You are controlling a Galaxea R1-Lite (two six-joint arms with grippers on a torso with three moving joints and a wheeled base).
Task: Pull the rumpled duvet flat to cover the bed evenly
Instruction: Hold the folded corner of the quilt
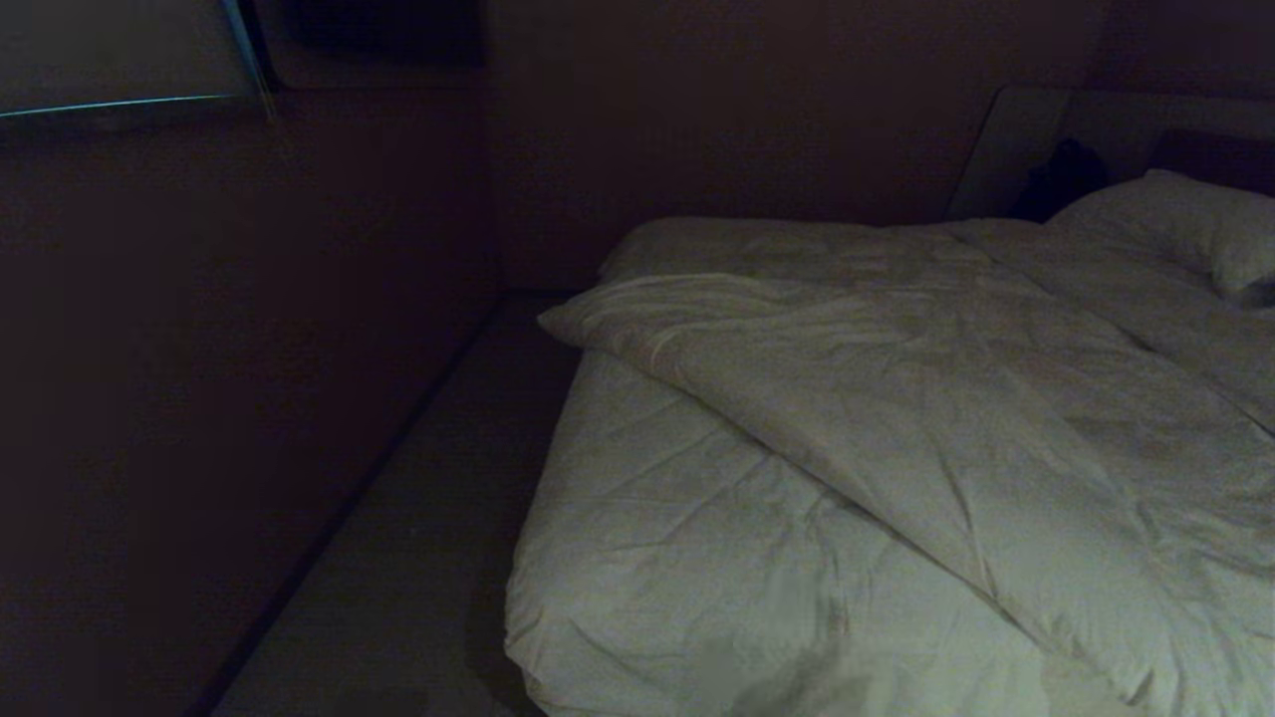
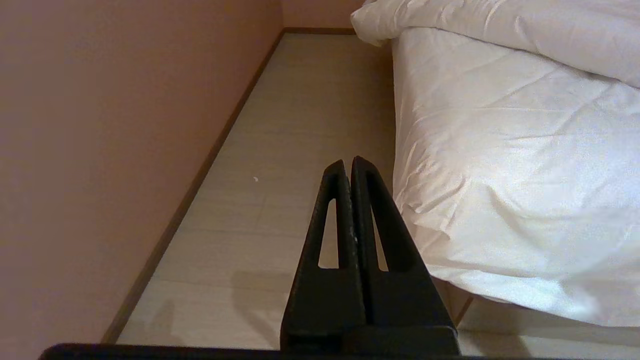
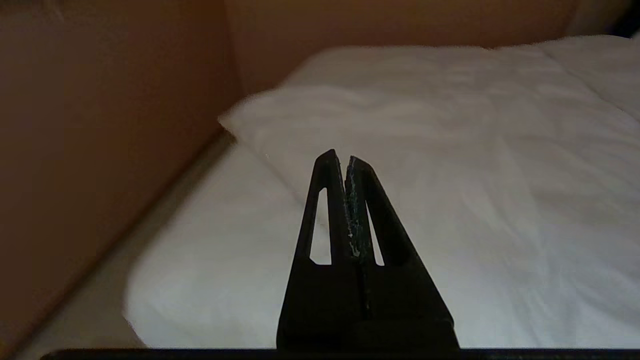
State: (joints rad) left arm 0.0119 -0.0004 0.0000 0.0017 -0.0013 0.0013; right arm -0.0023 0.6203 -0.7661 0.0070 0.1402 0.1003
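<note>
Dim room walls [image 1: 249, 299] hem a narrow strip of floor [image 2: 280, 150] along the left side of the bed [image 1: 637, 558], whose white mattress sheet lies bare at the foot corner. Across it, the duvet [image 1: 896, 398] is folded back on a slant, its folded corner [image 1: 568, 324] jutting over the bed's floor-side edge while a pillow [image 1: 1185, 224] rests at the head end.

Neither arm shows from the head camera. By its own wrist camera, the left pincer [image 2: 348, 162] hangs pressed together and empty over the floor beside the bed's edge. So is the right pincer [image 3: 340, 156], pointing at the duvet's folded corner [image 3: 240, 117].

The sound move, I judge, is to part the right pincer wide, pinch deep into that corner through the full puffy thickness, then draw it toward the bare foot corner low and steadily, so the fold unrolls rather than bunches or slips free.
</note>
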